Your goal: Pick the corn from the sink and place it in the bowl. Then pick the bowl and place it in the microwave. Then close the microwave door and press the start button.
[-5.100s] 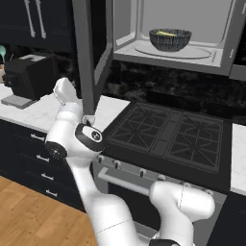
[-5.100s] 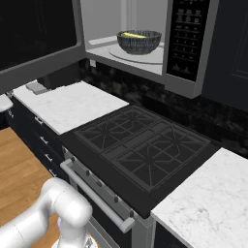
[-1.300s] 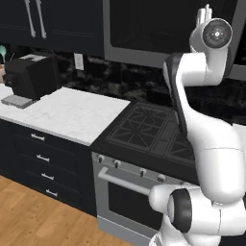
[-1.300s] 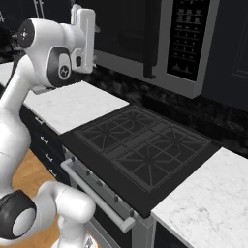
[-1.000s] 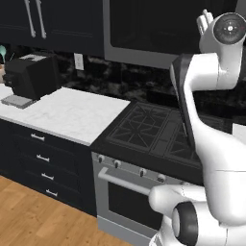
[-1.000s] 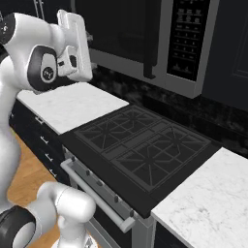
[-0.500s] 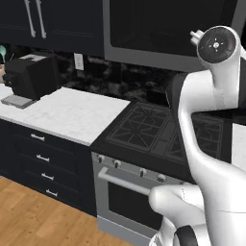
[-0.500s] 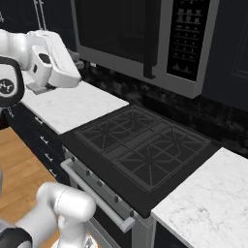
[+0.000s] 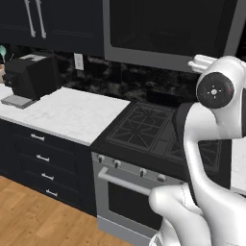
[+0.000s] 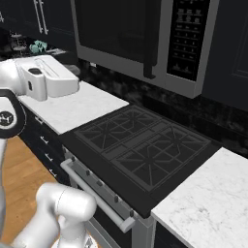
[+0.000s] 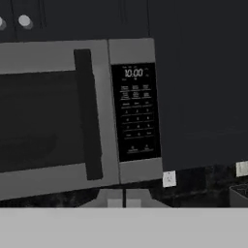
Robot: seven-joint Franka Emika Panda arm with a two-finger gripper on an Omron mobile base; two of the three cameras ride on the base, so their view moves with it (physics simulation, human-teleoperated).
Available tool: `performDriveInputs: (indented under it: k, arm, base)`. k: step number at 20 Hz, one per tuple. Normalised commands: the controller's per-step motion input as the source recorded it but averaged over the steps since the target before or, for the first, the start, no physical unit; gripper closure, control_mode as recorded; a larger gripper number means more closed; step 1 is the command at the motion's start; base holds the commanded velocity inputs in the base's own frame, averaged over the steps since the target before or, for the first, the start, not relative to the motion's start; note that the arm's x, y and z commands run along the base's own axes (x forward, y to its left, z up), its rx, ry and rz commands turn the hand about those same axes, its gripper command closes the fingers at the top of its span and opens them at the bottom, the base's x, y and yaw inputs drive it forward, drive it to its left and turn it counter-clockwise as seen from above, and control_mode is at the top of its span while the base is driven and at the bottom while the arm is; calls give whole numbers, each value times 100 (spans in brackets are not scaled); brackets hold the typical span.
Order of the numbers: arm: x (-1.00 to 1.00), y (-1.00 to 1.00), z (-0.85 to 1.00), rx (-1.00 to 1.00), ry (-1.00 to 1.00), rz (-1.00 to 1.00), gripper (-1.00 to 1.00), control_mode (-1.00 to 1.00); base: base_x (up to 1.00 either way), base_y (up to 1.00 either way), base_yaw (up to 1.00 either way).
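The microwave (image 10: 145, 38) hangs above the stove, and its door (image 11: 48, 121), with a dark glass window and a vertical dark handle (image 11: 89, 114), is closed. The dark control strip (image 11: 135, 111) sits to the right of the door and its display is lit. My gripper (image 11: 124, 199) is shut and empty, facing the microwave front from a distance, below the control strip. The bowl and the corn are hidden behind the closed door. The sink is out of view. My white arm (image 9: 216, 110) stands tall in front of the stove.
A black gas cooktop (image 10: 140, 145) lies under the microwave, with the oven's bar handle (image 10: 97, 193) at its front. White marble counters (image 9: 62, 113) flank it. A black coffee machine (image 9: 31, 77) stands at the far left.
Five seconds ago the door stood open with the bowl and corn inside; now it is closed. Over the last second the hand has dropped and drawn back, and its jaws have closed.
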Motion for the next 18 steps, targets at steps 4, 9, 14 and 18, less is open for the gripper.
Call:
performDriveInputs:
  k: [4,9,14,18]
  arm:
    - [1,-41,0,-16,0,0,100,-100]
    - [20,-53,-15,-4,3,0,100,-100]
    - [24,-37,-26,-1,2,0,100,-100]
    - [32,-31,-12,0,0,1,100,-100]
  base:
    - [0,0,0]
    - [0,0,0]
    - [0,0,0]
    - [0,0,0]
